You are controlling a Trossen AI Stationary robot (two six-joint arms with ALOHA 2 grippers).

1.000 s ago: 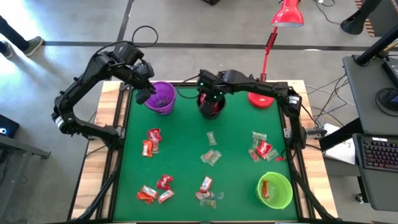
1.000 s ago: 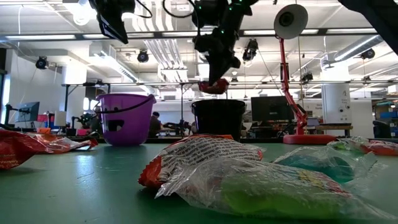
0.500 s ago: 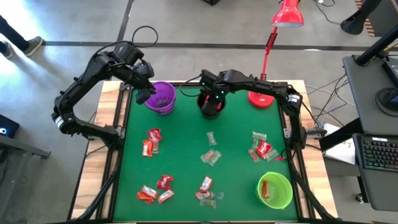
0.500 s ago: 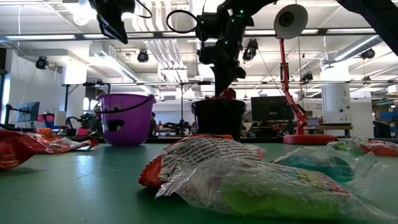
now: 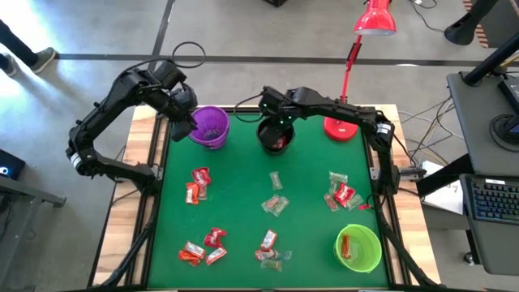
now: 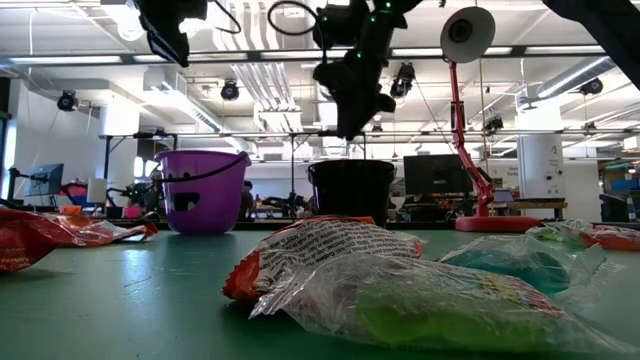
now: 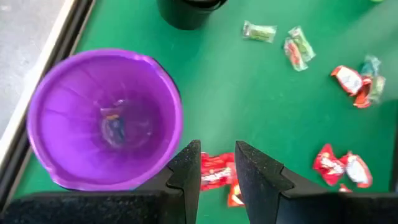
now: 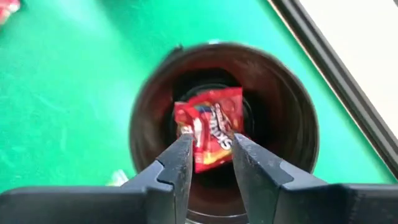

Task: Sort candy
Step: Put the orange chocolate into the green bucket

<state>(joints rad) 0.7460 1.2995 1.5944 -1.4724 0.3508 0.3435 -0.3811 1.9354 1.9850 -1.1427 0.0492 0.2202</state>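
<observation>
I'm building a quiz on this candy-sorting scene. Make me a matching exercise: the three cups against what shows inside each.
Things:
1. purple cup
2. black cup
3. green cup

Contents:
a. a red candy below the right gripper
b. an orange-red candy
c. a small pale candy

Pairs: 1-c, 2-a, 3-b

Green table (image 5: pixel 243 211): purple cup (image 5: pixel 210 127), black cup (image 5: pixel 275 136), green cup (image 5: pixel 358 247), scattered candy (image 5: pixel 274 204), possibly lamp base (image 5: pixel 340 128).
</observation>
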